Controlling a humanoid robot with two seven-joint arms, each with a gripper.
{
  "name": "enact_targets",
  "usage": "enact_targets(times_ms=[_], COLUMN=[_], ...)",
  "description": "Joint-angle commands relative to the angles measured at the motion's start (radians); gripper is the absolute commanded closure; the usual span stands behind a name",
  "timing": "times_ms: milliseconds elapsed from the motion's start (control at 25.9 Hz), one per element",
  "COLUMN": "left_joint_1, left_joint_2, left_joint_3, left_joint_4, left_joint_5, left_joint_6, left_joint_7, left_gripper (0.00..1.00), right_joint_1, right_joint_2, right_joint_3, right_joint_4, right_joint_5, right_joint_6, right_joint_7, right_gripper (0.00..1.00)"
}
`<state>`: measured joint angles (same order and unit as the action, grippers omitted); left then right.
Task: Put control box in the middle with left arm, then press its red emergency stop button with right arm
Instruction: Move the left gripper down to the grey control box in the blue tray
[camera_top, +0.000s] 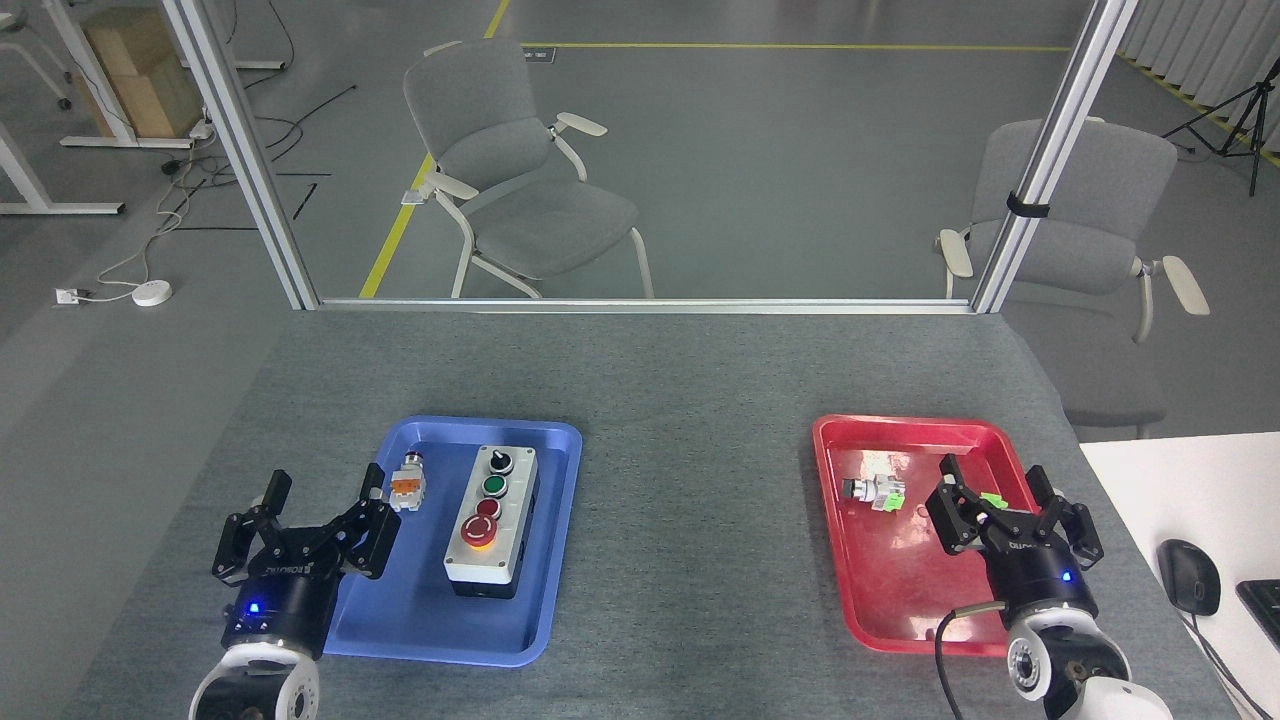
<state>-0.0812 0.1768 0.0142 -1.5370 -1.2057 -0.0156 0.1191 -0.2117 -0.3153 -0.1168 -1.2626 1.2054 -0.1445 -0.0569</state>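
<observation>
The control box, grey with a column of buttons, lies in the blue tray at the left. Its red emergency stop button sits at the near end on a yellow ring. My left gripper hovers open at the tray's left edge, left of the box and holding nothing. My right gripper is open over the right side of the red tray, also empty. The middle is bare dark-grey cloth between the two trays.
A small orange-and-white switch part lies in the blue tray beside my left gripper. Another small part with a green piece lies in the red tray. A white desk with a mouse stands at the right. Chairs stand beyond the table.
</observation>
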Motion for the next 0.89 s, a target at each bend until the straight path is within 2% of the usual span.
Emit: enact_targets(times_ms=[0, 386, 464, 580, 696, 773, 850], left_joint_1=[0.001, 0.011, 0.041, 0.101, 0.121, 0.13, 0.143], left_joint_2=[-0.01, -0.031, -0.036, -0.037, -0.048, -0.049, -0.056], left_joint_3=[0.0, 0.001, -0.003, -0.008, -0.068, -0.118, -0.172], left_joint_4=[0.0, -0.012, -0.058, -0.097, -0.086, -0.081, -0.068], left_joint_5=[0.0, 0.02, 0.02, 0.018, -0.003, -0.055, -0.161], left_joint_6=[0.0, -0.006, -0.035, -0.142, -0.152, -0.127, -0.073], left_joint_7=[0.004, 0.016, 0.02, 0.022, 0.02, 0.019, 0.019], left_gripper=[0.01, 0.01, 0.01, 0.01, 0.02, 0.02, 0.02], right_joint_1=[0.0, 0.0, 0.002, 0.0, -0.003, -0.003, -0.003], right_joint_2=[0.001, 0.001, 0.002, 0.002, 0.002, 0.004, 0.005], right_joint_3=[-0.004, -0.004, -0.004, -0.004, -0.004, -0.004, -0.004], right_joint_4=[0.0, 0.0, 0.0, 0.0, 0.0, 0.0, 0.0], right_joint_5=[-0.001, -0.001, -0.001, -0.001, -0.001, 0.0, -0.001], right_joint_6=[0.0, 0.0, 0.0, -0.001, -0.001, -0.003, -0.003], right_joint_7=[0.0, 0.003, 0.003, 0.003, 0.003, 0.005, 0.005], right_gripper=[0.0, 0.0, 0.0, 0.0, 0.0, 0.0, 0.0])
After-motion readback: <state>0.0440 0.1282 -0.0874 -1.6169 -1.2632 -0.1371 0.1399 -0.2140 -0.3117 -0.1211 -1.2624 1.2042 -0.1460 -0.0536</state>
